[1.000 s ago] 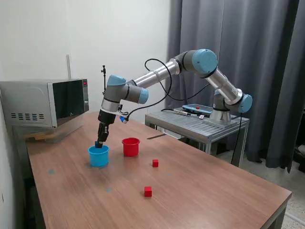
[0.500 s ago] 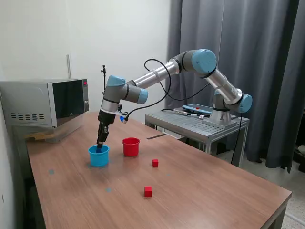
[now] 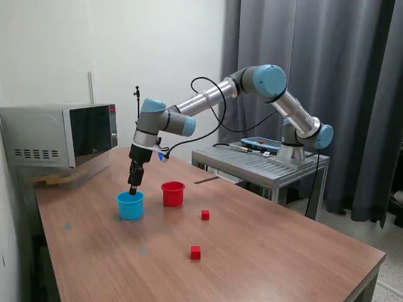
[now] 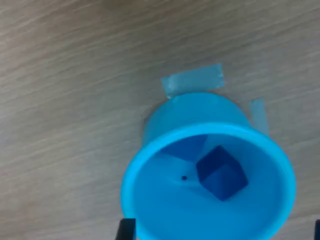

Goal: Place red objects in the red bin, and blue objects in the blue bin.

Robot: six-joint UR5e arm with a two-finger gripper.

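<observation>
1. the gripper (image 3: 133, 190) hangs right over the light blue cup (image 3: 130, 206), with its tips just above the rim
2. the fingers (image 4: 126, 230) show only as dark bits at the edge of the wrist view, so i cannot tell how far apart they are, and i cannot tell if they hold anything
3. one dark blue cube (image 4: 221, 173) sits inside the light blue cup (image 4: 150, 200), tipped on a corner
4. a second dark blue shape (image 4: 184, 148) lies behind it on the cup floor, but it is too blurry to say for sure that it is a cube
5. the red cup (image 3: 172, 193) stands just beside the blue cup, on the exterior view's right
6. one red cube (image 3: 205, 215) lies on the brown table (image 3: 283, 251) near the red cup
7. another red cube (image 3: 196, 252) lies well apart from both cups, closer to the camera
8. bits of pale blue tape (image 4: 192, 82) are stuck on the table next to the blue cup
9. a microwave (image 3: 60, 135) sits on the table at the exterior view's left
</observation>
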